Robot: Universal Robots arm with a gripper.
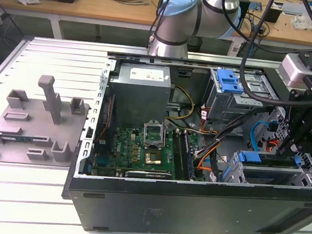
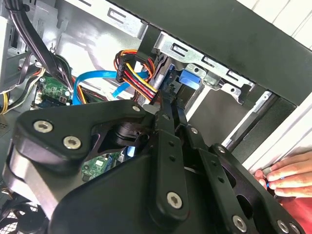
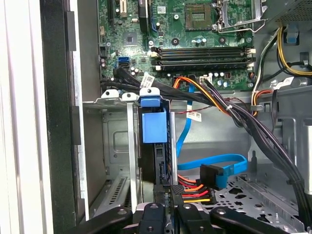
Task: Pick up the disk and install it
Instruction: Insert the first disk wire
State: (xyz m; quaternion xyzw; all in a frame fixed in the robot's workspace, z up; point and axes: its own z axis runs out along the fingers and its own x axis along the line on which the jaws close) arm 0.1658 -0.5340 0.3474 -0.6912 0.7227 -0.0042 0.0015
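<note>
While one disk [image 3: 154, 127] sits in cage [image 3: 113, 100], two fingers [image 2: 165, 146] clamp its edge

Pale slatted worktop [image 1: 18, 203]. Toward the exterior view's left, lying flat on it, a grey plate [image 1: 31, 132] with upright posts. Just beside that, toward the exterior view's right, an open black computer case [image 1: 191, 207] resting on its side, innards facing up.

Your arm [image 1: 175, 13]: silver tubes w/ pale-blue joint caps, black cables draped along it. Your gripper [image 2: 171, 105]: matte-black linkage plates w/ silver screw heads (5+ in the second wrist view).
</note>
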